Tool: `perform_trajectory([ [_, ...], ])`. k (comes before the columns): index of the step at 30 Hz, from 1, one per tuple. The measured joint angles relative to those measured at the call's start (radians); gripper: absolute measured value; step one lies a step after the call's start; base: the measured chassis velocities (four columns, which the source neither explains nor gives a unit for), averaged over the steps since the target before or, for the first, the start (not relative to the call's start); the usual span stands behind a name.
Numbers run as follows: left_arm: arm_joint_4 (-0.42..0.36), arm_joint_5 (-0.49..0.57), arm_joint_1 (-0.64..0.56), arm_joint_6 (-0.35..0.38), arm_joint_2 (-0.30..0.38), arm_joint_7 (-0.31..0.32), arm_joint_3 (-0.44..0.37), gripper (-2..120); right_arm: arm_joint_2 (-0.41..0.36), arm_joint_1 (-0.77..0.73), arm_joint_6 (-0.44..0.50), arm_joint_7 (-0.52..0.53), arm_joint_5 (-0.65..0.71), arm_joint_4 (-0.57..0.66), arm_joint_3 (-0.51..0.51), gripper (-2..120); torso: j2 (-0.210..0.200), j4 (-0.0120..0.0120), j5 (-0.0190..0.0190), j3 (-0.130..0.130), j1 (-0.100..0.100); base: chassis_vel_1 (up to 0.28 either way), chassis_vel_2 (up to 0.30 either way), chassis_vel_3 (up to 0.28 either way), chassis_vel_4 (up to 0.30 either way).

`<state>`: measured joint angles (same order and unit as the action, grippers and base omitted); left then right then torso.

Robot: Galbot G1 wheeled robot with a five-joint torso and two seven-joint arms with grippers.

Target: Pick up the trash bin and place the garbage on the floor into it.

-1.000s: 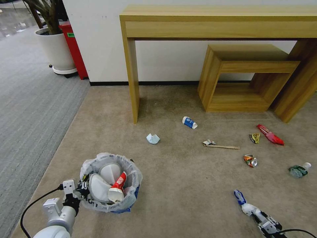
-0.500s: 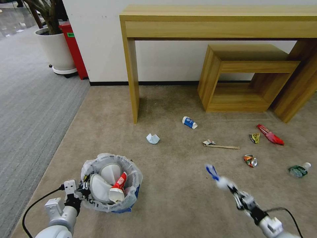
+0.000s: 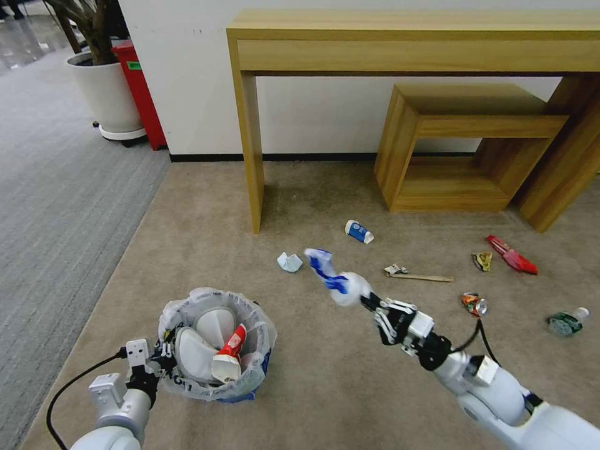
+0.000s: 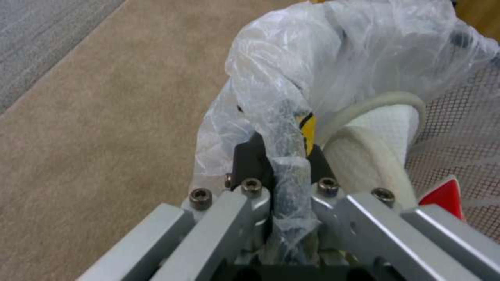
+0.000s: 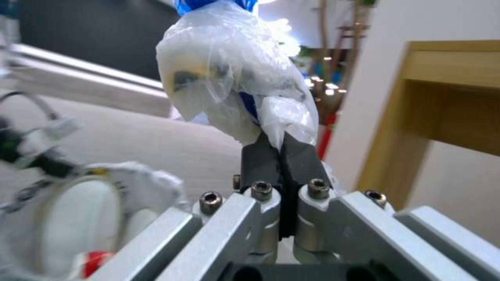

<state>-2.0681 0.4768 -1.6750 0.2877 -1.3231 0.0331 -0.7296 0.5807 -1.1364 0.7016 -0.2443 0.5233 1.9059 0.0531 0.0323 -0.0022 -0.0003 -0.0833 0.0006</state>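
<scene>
- The floor [image 3: 325, 375] is beige short-pile carpet; on the robot's left it meets a grey striped carpet [image 3: 56, 206] along a straight seam.
- A white wall [image 3: 312, 119] with a dark skirting closes the far side. A long wooden desk [image 3: 412, 37] stands against it, and a low open wooden stool [image 3: 462, 144] sits beneath.
- In the far left corner, a white plant pot [image 3: 106, 94] stands just beside a tall red bin [image 3: 140, 94].
- The trash bin [image 3: 215, 350] is near the robot's left side; its translucent bag hangs over the rim, and two white slippers [image 3: 203, 340] and a red-white carton [image 3: 228, 356] lie inside.
- The left claw [image 3: 164, 356] is clamped on the bin's bagged rim; in the left wrist view its fingers pinch the plastic-covered edge [image 4: 286, 171].
- The right claw [image 3: 369, 303] is held above the carpet right of the bin, closed on a crumpled clear-and-blue wrapper [image 3: 334, 278] that sticks out past its tips.
- Litter lies on the carpet beyond: crumpled paper [image 3: 289, 262], a blue-white cup [image 3: 359, 231], a wooden stick [image 3: 420, 276], a crushed can [image 3: 474, 304], a yellow wrapper [image 3: 482, 260], a red wrapper [image 3: 511, 254] and a plastic bottle [image 3: 565, 322].
</scene>
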Motion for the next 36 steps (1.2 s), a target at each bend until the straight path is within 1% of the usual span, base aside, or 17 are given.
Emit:
perform_trajectory([
  [1, 0.000, 0.000, 0.000, 0.000, 0.000, 0.000, 0.000, 3, 0.000, 0.000, 0.000, 0.000, 0.000, 0.000, 0.000, 0, 0.000, 0.0000, 0.0000, 0.000, 0.000, 0.000, 0.000, 0.000, 0.000],
  [4, -0.031, 0.021, 0.000, 0.019, 0.007, 0.010, -0.002, 3, -0.040, 0.078, -0.009, -0.001, 0.016, 0.005, 0.093, 0, 0.000, -0.0002, 0.0002, 0.000, 0.000, 0.000, 0.000, 0.000, 0.000],
  [5, -0.031, 0.021, 0.000, 0.019, 0.007, 0.010, -0.002, 3, -0.040, 0.078, -0.009, -0.001, 0.016, 0.005, 0.093, 0, 0.000, -0.0002, 0.0002, 0.000, 0.000, 0.000, 0.000, 0.000, 0.000],
  [6, -0.049, 0.035, -0.004, 0.031, 0.009, 0.018, 0.000, 3, -0.043, 0.110, -0.010, -0.002, 0.021, 0.000, 0.136, 0, 0.000, -0.0003, 0.0002, 0.000, 0.000, 0.000, 0.000, 0.000, 0.000],
  [13, -0.133, 0.065, -0.023, 0.069, 0.012, 0.031, 0.016, 3, -0.008, 0.269, -0.018, 0.000, 0.032, -0.030, 0.316, 0, 0.000, -0.0002, 0.0003, 0.000, 0.000, 0.000, 0.000, 0.000, 0.000],
  [14, -0.133, 0.065, -0.023, 0.069, 0.012, 0.031, 0.016, 3, -0.008, 0.269, -0.018, 0.000, 0.032, -0.030, 0.316, 0, 0.000, -0.0002, 0.0003, 0.000, 0.000, 0.000, 0.000, 0.000, 0.000],
  [17, -0.156, 0.067, -0.035, 0.073, 0.013, 0.032, 0.017, 3, 0.036, 0.386, -0.022, 0.014, 0.043, -0.047, 0.426, 0, 0.000, -0.0003, 0.0002, 0.000, 0.000, 0.000, 0.000, 0.000, 0.000],
  [18, -0.156, 0.067, -0.035, 0.073, 0.013, 0.032, 0.017, 3, 0.036, 0.386, -0.022, 0.014, 0.043, -0.047, 0.426, 0, 0.000, -0.0003, 0.0002, 0.000, 0.000, 0.000, 0.000, 0.000, 0.000],
  [19, -0.161, 0.067, -0.039, 0.073, 0.012, 0.032, 0.017, 3, 0.068, 0.456, -0.015, 0.025, 0.048, -0.066, 0.495, 0, 0.000, 0.0001, 0.0000, 0.000, 0.000, 0.000, 0.000, 0.000, 0.000],
  [21, -0.166, 0.067, -0.042, 0.073, 0.010, 0.031, 0.015, 3, 0.122, 0.529, -0.012, 0.031, 0.058, -0.097, 0.576, 0, 0.000, 0.0003, 0.0003, 0.000, 0.000, 0.000, 0.000, 0.000, 0.000],
  [23, -0.167, 0.067, -0.043, 0.073, 0.009, 0.031, 0.014, 3, 0.134, 0.542, -0.010, 0.032, 0.059, -0.104, 0.592, 0, 0.000, 0.0002, 0.0003, 0.000, 0.000, 0.000, 0.000, 0.000, 0.000],
  [25, -0.170, 0.068, -0.045, 0.073, 0.008, 0.031, 0.011, 3, 0.182, 0.581, -0.009, 0.032, 0.061, -0.140, 0.659, 0, 0.000, 0.0000, 0.0002, 0.000, 0.000, 0.000, 0.000, 0.000, 0.000],
  [26, -0.170, 0.068, -0.045, 0.073, 0.008, 0.031, 0.011, 3, 0.182, 0.581, -0.009, 0.032, 0.061, -0.140, 0.659, 0, 0.000, 0.0000, 0.0002, 0.000, 0.000, 0.000, 0.000, 0.000, 0.000],
  [28, -0.170, 0.068, -0.046, 0.073, 0.009, 0.031, 0.006, 3, 0.226, 0.608, -0.006, 0.034, 0.060, -0.178, 0.725, 0, 0.000, -0.0001, -0.0002, 0.000, 0.000, 0.000, 0.000, 0.000, 0.000],
  [29, -0.170, 0.068, -0.046, 0.073, 0.009, 0.031, 0.006, 3, 0.226, 0.608, -0.006, 0.034, 0.060, -0.178, 0.725, 0, 0.000, -0.0001, -0.0002, 0.000, 0.000, 0.000, 0.000, 0.000, 0.000],
  [32, -0.170, 0.071, -0.047, 0.072, 0.009, 0.031, 0.002, 3, 0.276, 0.632, -0.004, 0.036, 0.056, -0.234, 0.792, 0, 0.000, 0.0000, 0.0001, 0.000, 0.000, 0.000, 0.000, 0.000, 0.000],
  [36, -0.171, 0.073, -0.046, 0.071, 0.009, 0.031, -0.001, 3, 0.303, 0.641, -0.004, 0.038, 0.049, -0.279, 0.822, 0, 0.000, -0.0001, 0.0001, 0.000, 0.000, 0.000, 0.000, 0.000, 0.000],
])
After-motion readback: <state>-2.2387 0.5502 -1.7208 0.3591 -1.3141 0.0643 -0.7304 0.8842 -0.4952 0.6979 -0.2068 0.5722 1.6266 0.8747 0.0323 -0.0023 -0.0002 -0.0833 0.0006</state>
